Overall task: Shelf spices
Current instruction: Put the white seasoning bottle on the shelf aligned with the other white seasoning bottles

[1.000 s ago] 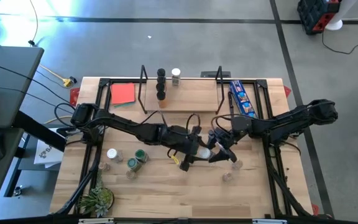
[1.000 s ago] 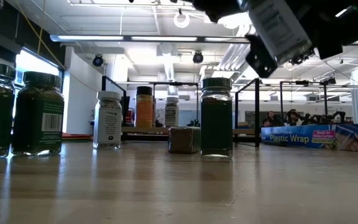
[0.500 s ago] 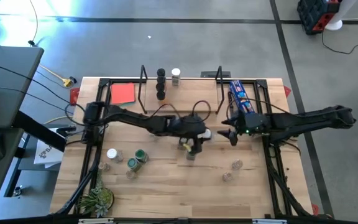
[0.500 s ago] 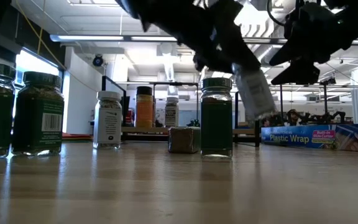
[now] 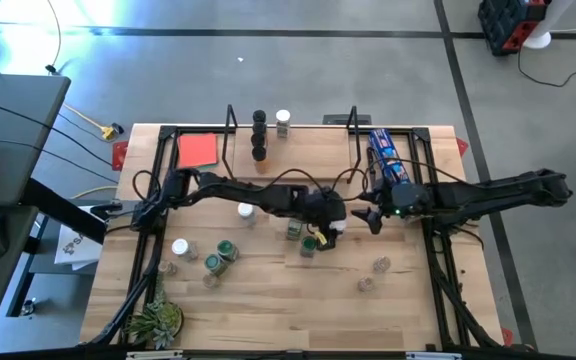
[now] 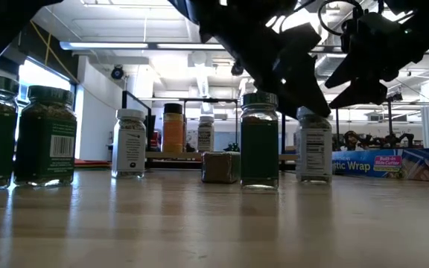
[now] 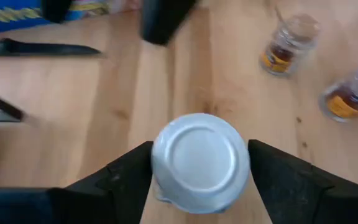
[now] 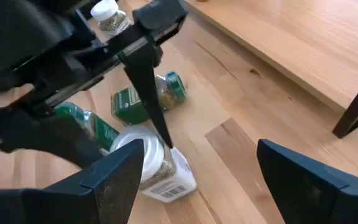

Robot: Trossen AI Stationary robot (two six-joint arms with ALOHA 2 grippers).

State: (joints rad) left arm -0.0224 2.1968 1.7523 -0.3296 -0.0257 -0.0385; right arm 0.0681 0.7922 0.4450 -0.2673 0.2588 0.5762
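White-lidded jar (image 7: 199, 163) stands upright on the wooden surface (image 5: 268, 310), long axis vertical, directly between the fingers (image 7: 120, 177) of the left hand (image 5: 320, 227); in the left wrist view the lid's round face fills the gap, with only a sliver of space each side, so I cannot tell whether the pads grip the glass or have just let go; low view shows this jar (image 6: 313, 147) with its base down on the surface; right hand (image 5: 369, 217) hovers just beside it, fingers spread and holding nothing, so both hands are near, the left nearer; the shelf (image 5: 298, 160) lies away from the jar toward the far edge of the surface, with four spices already on its board (image 5: 259, 133)

Materials: jar is clear glass, smooth cylinder, printed paper label, flat matt plastic lid; shelf is pale wood with thin black metal loops at the ends; more spices lie scattered, a green-lidded jar (image 5: 220, 254) tipped on its side, two small pale-lidded ones (image 5: 375, 272) standing apart

Judgement: jar must be lifted straight up before travelling to the shelf
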